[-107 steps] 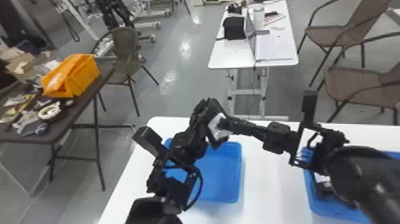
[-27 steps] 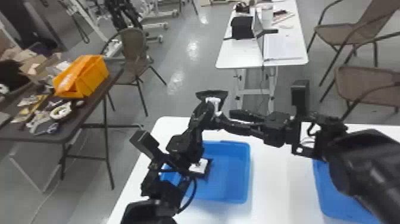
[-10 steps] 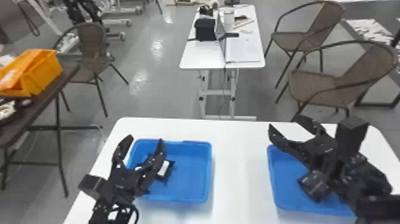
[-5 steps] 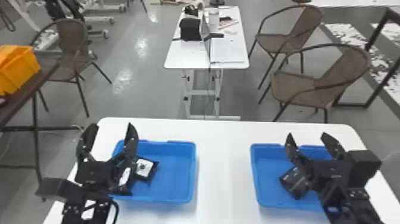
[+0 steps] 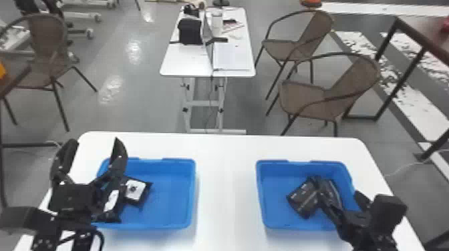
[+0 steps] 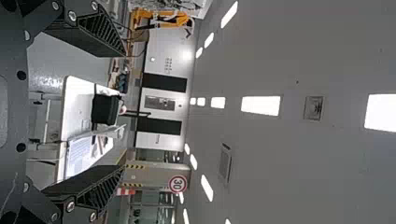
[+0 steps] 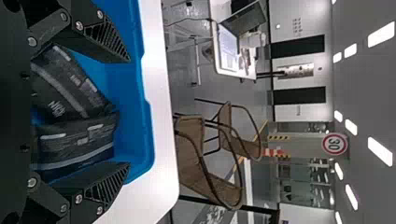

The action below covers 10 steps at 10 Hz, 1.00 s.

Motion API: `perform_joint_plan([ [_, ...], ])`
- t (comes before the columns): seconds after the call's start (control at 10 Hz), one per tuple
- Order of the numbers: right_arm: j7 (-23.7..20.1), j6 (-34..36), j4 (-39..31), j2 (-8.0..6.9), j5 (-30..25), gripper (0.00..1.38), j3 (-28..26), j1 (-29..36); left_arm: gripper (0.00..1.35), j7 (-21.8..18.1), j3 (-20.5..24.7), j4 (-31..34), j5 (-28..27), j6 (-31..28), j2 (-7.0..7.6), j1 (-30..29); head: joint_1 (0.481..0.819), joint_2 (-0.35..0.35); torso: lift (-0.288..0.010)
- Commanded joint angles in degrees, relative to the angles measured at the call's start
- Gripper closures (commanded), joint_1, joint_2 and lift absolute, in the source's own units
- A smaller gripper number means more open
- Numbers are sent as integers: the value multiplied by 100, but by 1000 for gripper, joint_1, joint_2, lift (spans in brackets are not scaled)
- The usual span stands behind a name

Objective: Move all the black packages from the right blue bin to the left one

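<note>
open lane between bins (image 5: 192, 193), walls (image 5: 261, 197) around black packages (image 5: 302, 199)

The left end effector (image 5: 94, 143) had its two fingers spread wide, with its wrist behind them. The right end effector (image 5: 337, 192), well apart from it, also had its fingers parted.

On the table (image 5: 227, 187), the left bin (image 5: 170, 203) sits at ten o'clock, the right bin (image 5: 272, 200) at two, packages (image 5: 302, 198) in both.
</note>
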<state>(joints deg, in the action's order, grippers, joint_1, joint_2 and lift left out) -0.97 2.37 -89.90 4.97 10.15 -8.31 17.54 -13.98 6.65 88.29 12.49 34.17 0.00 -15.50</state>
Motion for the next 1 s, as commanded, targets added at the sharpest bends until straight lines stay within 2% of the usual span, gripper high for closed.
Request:
perform_joint_plan([
  [0.0, -9, 62, 614, 83, 171, 266, -48, -313, 185, 0, -23, 4, 16, -42, -15, -15, 695, -71, 0],
  [0.1, -9, 71, 948, 127, 233, 266, 14, -559, 185, 0, -32, 4, 16, -68, -15, -15, 695, -85, 0],
  [0.3, 53, 229, 1467, 66, 66, 266, 23, -1033, 185, 0, -32, 4, 34, -77, -15, -32, 695, -90, 0],
  [0.7, 457, 510, 2223, 57, 365, 260, 40, -1464, 185, 0, -32, 12, 60, -77, -15, -67, 695, -98, 0],
  [0.9, 457, 510, 2574, 127, 620, 269, 40, -1649, 185, 0, -6, 12, 60, -68, -15, -85, 695, -101, 0],
])
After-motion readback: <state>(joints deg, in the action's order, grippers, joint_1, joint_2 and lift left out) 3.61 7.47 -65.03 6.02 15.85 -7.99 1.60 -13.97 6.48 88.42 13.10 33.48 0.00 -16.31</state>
